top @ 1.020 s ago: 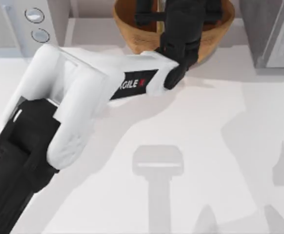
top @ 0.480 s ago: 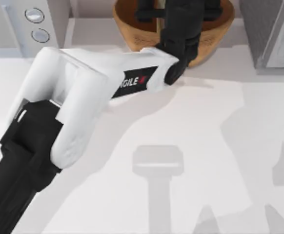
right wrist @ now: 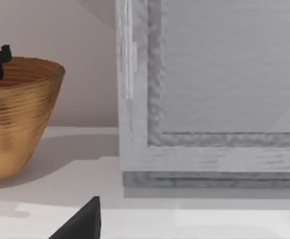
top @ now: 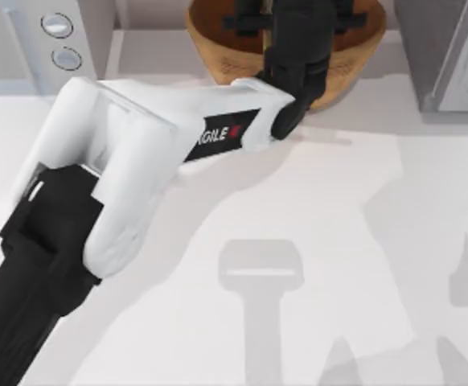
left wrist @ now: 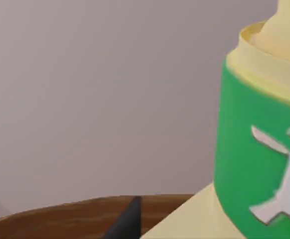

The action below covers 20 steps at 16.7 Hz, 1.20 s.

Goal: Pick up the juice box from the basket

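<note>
While the left gripper [top: 298, 20] reaches into the round tan woven basket [top: 218, 48], its grip cannot be told; lifting apparently remains.

Top view looks down; both wrist views share the basket [right wrist: 15, 114].

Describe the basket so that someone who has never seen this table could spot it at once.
Look at the far edge of the table, about midway between the grey appliance with round knobs at the left and the grey framed unit at the right. There sits the basket, with the left arm's gripper reaching into it. It is the one round, tan-brown ribbed bowl among grey boxes.
</note>
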Available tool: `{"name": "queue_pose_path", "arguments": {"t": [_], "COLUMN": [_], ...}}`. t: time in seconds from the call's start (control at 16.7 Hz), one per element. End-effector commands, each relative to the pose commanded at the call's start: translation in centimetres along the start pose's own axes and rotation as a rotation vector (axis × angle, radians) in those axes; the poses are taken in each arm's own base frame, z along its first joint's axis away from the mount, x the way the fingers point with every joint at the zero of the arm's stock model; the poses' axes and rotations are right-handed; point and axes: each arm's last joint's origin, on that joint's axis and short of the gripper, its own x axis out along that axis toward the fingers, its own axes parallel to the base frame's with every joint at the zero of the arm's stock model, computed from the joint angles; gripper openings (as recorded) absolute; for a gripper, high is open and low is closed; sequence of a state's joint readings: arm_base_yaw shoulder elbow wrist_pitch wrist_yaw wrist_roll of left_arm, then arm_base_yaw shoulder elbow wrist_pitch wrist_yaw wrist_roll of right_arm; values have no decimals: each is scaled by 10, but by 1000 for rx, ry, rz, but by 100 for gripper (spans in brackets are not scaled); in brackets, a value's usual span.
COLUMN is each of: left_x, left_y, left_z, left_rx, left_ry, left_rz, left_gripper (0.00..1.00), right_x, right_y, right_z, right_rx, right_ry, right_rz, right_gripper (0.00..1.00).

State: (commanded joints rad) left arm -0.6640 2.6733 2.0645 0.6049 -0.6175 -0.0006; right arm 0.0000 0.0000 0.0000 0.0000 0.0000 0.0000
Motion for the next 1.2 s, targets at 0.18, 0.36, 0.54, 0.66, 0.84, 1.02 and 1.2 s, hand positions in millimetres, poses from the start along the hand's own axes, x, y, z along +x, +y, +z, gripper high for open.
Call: {"name": "queue_pose_path", "arguments": {"t": [0.18,0.36,0.54,0.66,0.84,1.02,1.2], "left_x": [0,0,0,0,-3,0,3], "left_y": [0,0,0,0,-5,-8,-10], "left_z": [0,0,0,0,10,27,63], "left_rx": [0,0,0,0,-4,5,1], "left_ry": [0,0,0,0,-6,4,0], "left_rz": [0,0,0,0,-10,-12,-11], "left_gripper": [2,0,0,0,0,0,0], "right_x": [0,0,0,0,0,0,0], "right_y": [0,0,0,0,0,0,0], "right_z": [0,0,0,0,0,0,0], "right_rx": [0,0,0,0,0,0,0], "right_ry": [0,0,0,0,0,0,0], "right_rz": [0,0,0,0,0,0,0], "right_gripper": [100,100,100,100,100,100,100]}}
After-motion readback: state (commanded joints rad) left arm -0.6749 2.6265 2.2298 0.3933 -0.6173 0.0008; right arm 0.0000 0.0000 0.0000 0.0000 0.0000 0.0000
